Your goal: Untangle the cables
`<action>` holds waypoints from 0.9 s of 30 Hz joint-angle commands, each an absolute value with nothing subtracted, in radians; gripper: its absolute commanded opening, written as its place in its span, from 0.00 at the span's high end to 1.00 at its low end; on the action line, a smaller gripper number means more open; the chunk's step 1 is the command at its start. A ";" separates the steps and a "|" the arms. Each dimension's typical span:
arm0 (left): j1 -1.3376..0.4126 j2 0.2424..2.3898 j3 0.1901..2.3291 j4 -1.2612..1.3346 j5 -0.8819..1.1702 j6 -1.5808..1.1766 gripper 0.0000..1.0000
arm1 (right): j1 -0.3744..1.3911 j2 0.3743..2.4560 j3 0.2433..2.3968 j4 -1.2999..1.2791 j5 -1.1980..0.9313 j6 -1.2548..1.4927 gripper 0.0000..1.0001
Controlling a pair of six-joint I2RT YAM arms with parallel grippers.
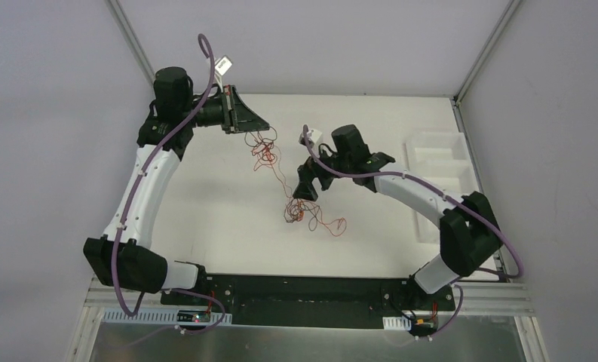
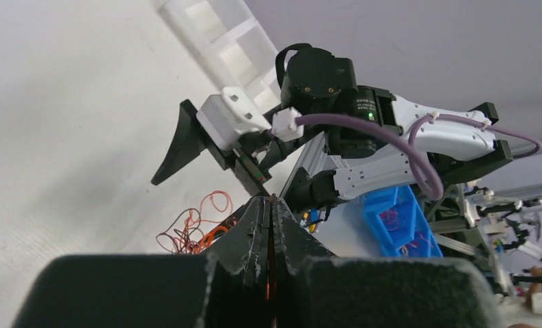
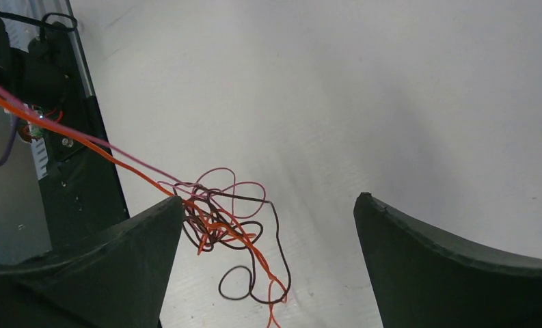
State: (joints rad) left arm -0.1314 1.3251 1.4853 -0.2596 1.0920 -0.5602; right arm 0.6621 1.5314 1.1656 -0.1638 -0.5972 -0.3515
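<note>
Cables (image 1: 294, 213), hair-thin curly wires in red, orange and one dark, lie mid-desk as a loose knot. One strand runs from it up toward the far left. The black two-finger left tool (image 2: 269, 205) is pressed together with an orange strand pinched between its pads. In the top view it is raised near the back of the white desk (image 1: 205, 219), with small curls hanging under it. The black two-finger right tool (image 3: 268, 198) is spread wide and holds nothing, low over the knot. In its wrist view the knot hugs one finger and sits off-centre in the gap, and a taut orange strand leaves the knot and runs out of frame.

Step in hand, judged: drawing one strand out of the knot.
- Shift the right tool sideways so the dark loops sit centred in the gap.
- Close on the knot body, not on the taut orange strand, and pin it low.
- Let the left tool pull slowly, and ease off if the whole clump lifts.
- The wires are thin and could slip from the pads.

Room:
- There is open desk to the left of the knot and in front of it.
- The clear plastic bin (image 1: 439, 151) at the right edge is well apart from the knot.
- The back wall is near the left tool, so there is little travel rearward; up or leftward looks freer.
- The two arms are close together, so watch for a wrist clash.
</note>
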 commanded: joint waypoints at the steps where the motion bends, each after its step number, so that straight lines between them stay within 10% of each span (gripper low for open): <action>1: -0.131 1.368 1.433 -0.165 1.120 -0.610 1.00 | 0.680 1.625 1.097 -0.017 -0.640 -0.305 0.03; 12: -0.105 1.388 1.408 -0.131 1.138 -0.619 1.00 | 0.707 1.824 1.100 -0.158 -0.565 -0.305 0.61; 22: -0.114 1.385 1.465 -0.130 1.146 -0.662 1.00 | 0.672 1.630 0.950 0.202 -0.500 -0.235 0.08; 27: -0.129 1.380 1.477 -0.130 1.204 -0.667 1.00 | 0.716 1.674 0.960 0.401 -0.488 -0.266 0.02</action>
